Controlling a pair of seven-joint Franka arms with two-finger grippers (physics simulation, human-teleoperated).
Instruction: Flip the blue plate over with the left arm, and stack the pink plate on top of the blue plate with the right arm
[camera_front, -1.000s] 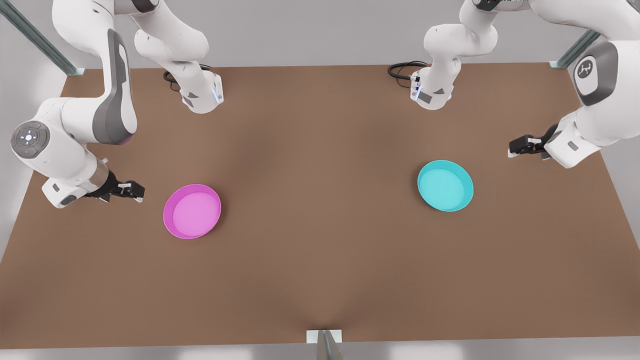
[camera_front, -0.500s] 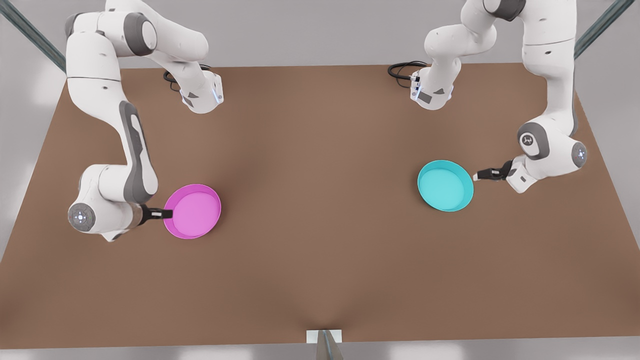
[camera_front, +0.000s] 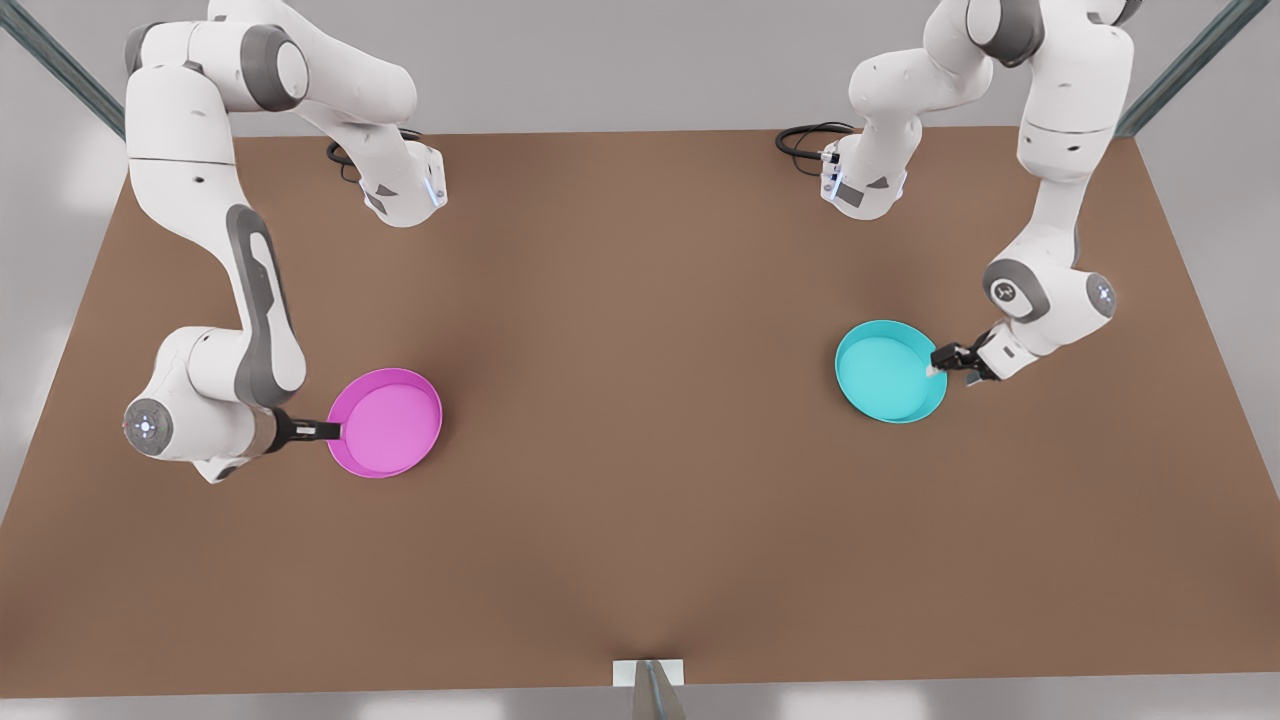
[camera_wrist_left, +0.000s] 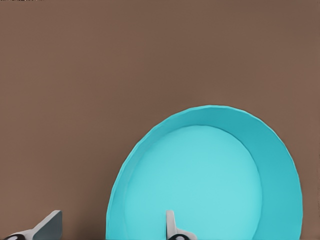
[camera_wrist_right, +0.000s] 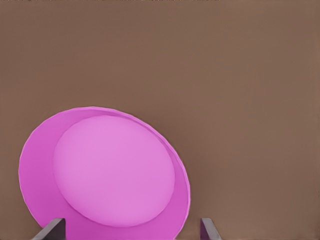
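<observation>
The blue plate (camera_front: 890, 371) looks rigid, light and slick; its low rim is the hold. The left gripper (camera_front: 938, 364) straddles that rim, released. The right gripper (camera_front: 332, 431), spread wide, reaches the pink plate (camera_front: 384, 422) rim on the table (camera_front: 640, 520).

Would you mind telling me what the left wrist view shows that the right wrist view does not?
Left wrist view: the blue plate, hollow side up, with the left tool open, one finger over the plate's inside and the other outside the rim. Right wrist view: the pink plate, also hollow side up, between the open right tool's fingers. Both views share the brown table.
</observation>
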